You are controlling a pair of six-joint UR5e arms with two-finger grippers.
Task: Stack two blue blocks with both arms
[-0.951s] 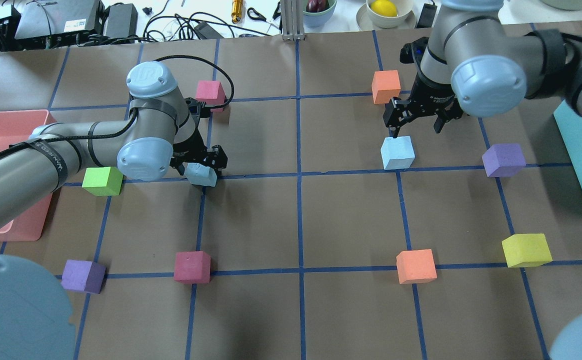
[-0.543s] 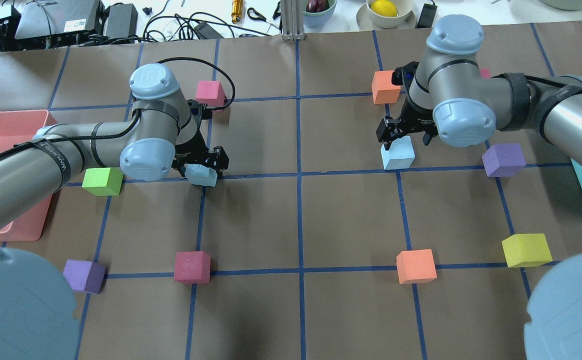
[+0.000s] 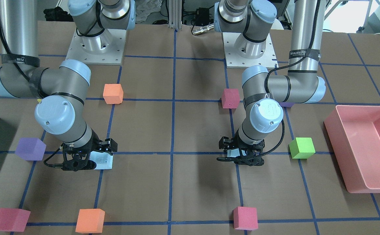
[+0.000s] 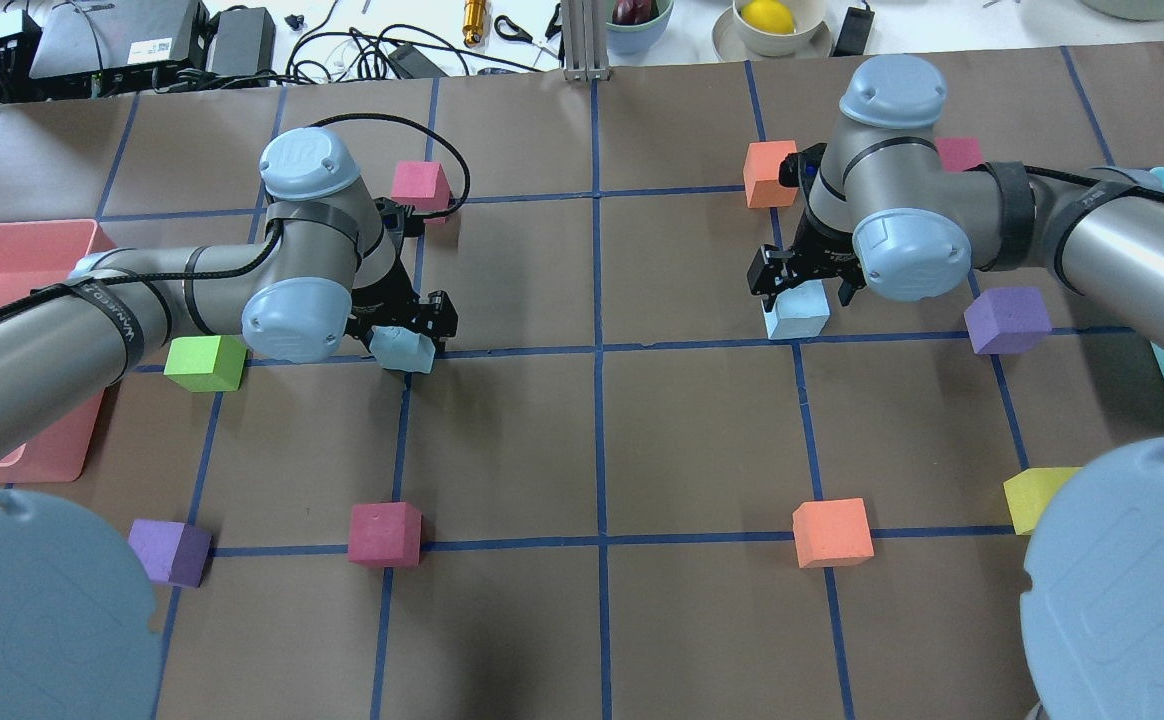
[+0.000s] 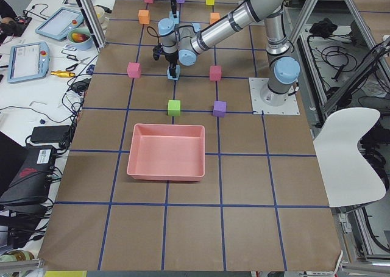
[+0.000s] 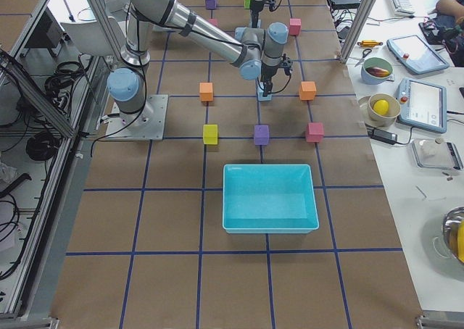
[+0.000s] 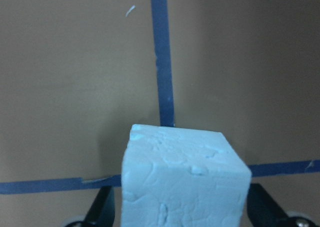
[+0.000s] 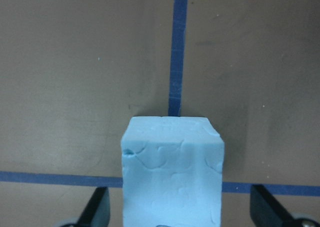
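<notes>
One pale sky-blue foam cube (image 4: 403, 350) is between the fingers of left pincer (image 4: 408, 336), which is starting to close; twin cube (image 4: 795, 316) is straddled by spread right pincer (image 4: 804, 290), centring needed before closing.

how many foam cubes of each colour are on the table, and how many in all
blue cube: 2
red cube: 3
orange cube: 2
purple cube: 2
green cube: 1
yellow cube: 1
total: 11
</notes>
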